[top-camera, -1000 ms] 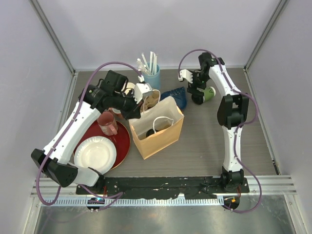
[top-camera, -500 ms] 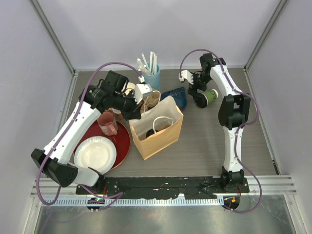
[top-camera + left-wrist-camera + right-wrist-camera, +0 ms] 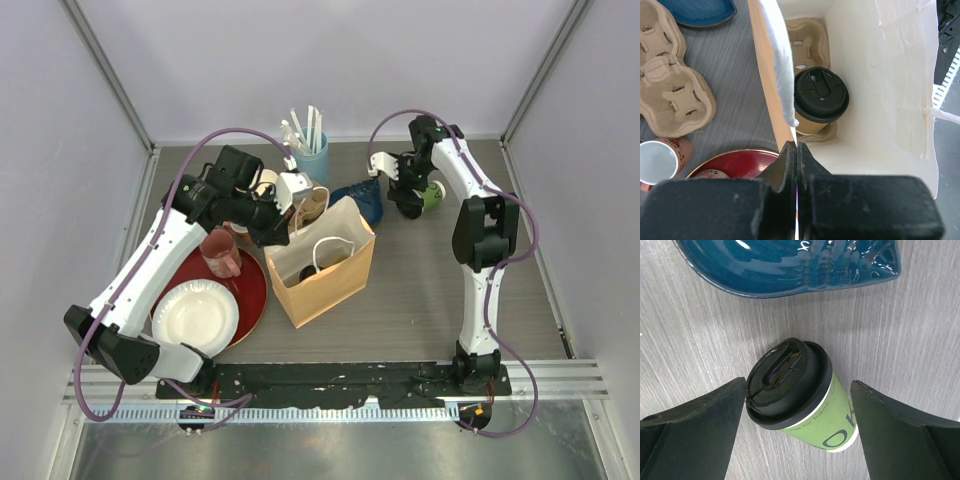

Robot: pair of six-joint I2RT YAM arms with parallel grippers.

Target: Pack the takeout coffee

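An open kraft paper bag (image 3: 335, 285) stands mid-table. In the left wrist view a kraft-brown cup with a black lid (image 3: 820, 96) stands inside the bag (image 3: 875, 75), on a pulp carrier. My left gripper (image 3: 286, 222) is shut on the bag's left rim (image 3: 796, 147). A green cup with a black lid (image 3: 430, 195) lies tipped on the table at the back right, lid toward the bag. My right gripper (image 3: 410, 192) is open with its fingers on either side of the green cup (image 3: 810, 405). The left finger (image 3: 715, 415) is at the lid's edge and the right finger (image 3: 890, 420) is a little clear.
A blue dish (image 3: 362, 200) lies between bag and green cup, and shows in the right wrist view (image 3: 790, 265). A pulp cup carrier (image 3: 670, 85), stacked lidless cups (image 3: 265, 182) and a blue utensil holder (image 3: 312, 155) sit behind the bag. A pink mug (image 3: 222, 252) and white plate (image 3: 195, 318) rest on a red plate (image 3: 250, 290).
My right gripper has shifted slightly around the green cup, and the cup has moved a little. The left arm and the bag have not moved.
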